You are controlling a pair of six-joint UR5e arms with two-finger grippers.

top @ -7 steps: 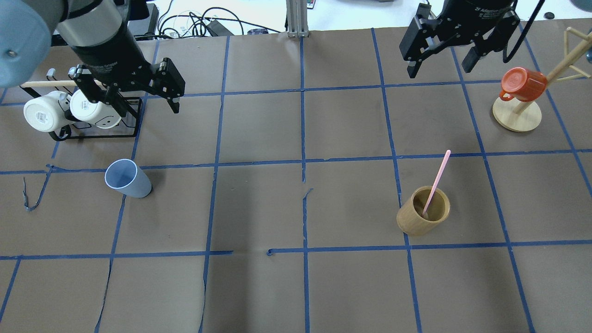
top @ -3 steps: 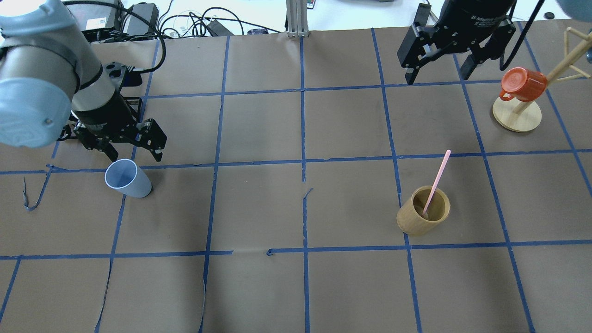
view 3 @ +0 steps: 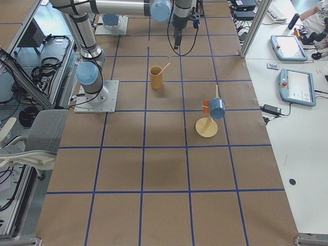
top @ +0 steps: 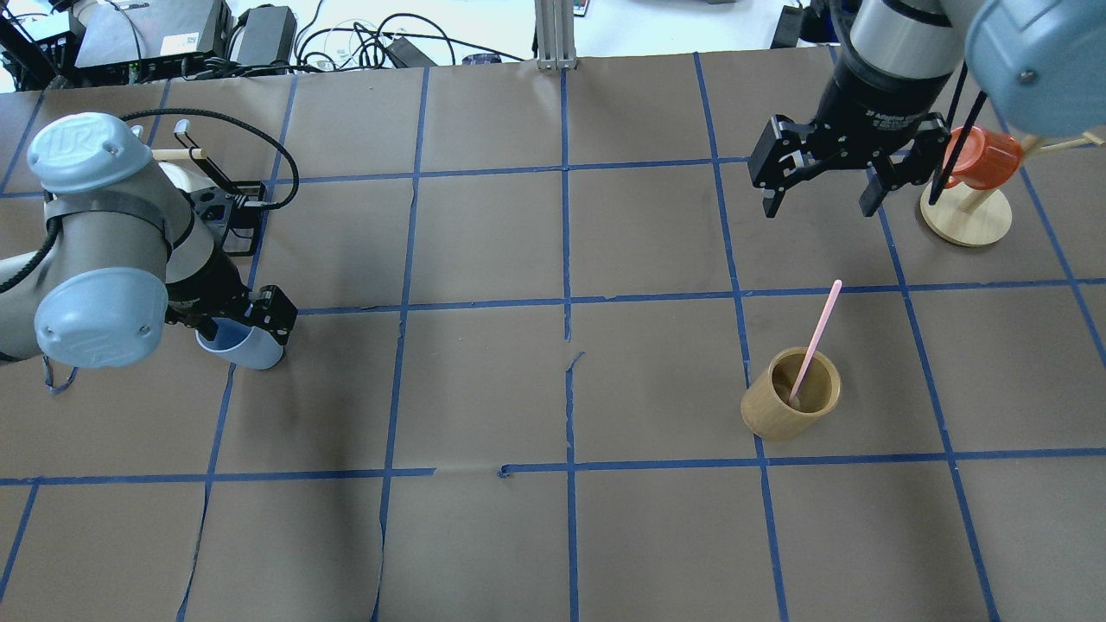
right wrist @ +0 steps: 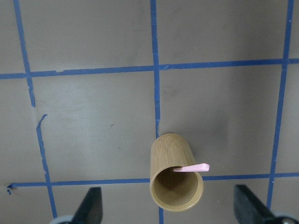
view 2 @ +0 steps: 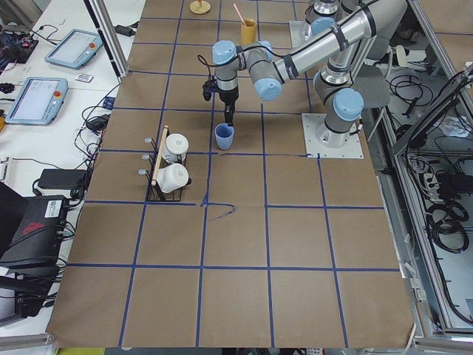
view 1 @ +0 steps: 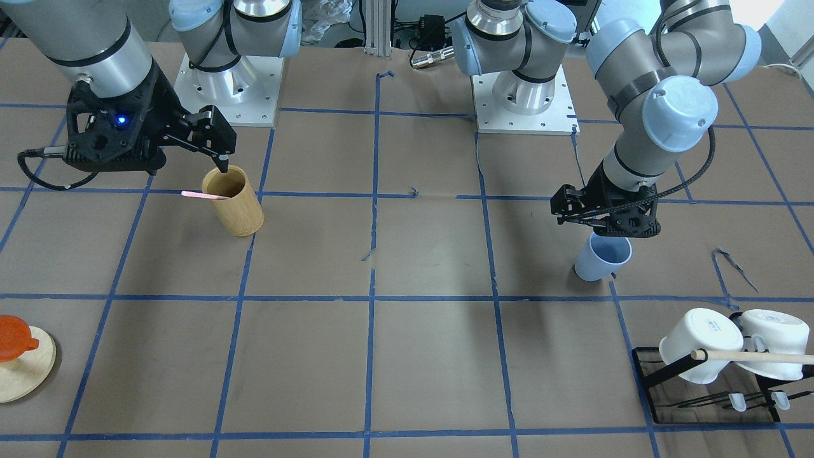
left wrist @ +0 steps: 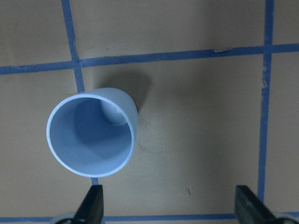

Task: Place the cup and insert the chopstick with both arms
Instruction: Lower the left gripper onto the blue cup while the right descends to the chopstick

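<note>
The brown desk (top: 553,553) is gridded with blue tape. The right pincer (top: 816,206) hangs wide apart beyond the holder (top: 773,415). The left pincer (left wrist: 170,210), also wide, hovers just over the cup (top: 255,352), which stands upright on a tape line at the desk's left. The chopstick (top: 819,333) leans inside the holder

Silver arms (view 1: 95,32), pale-blue joint caps (view 1: 679,113); black left end effector (left wrist: 171,207), right end effector (top: 816,210).
</note>
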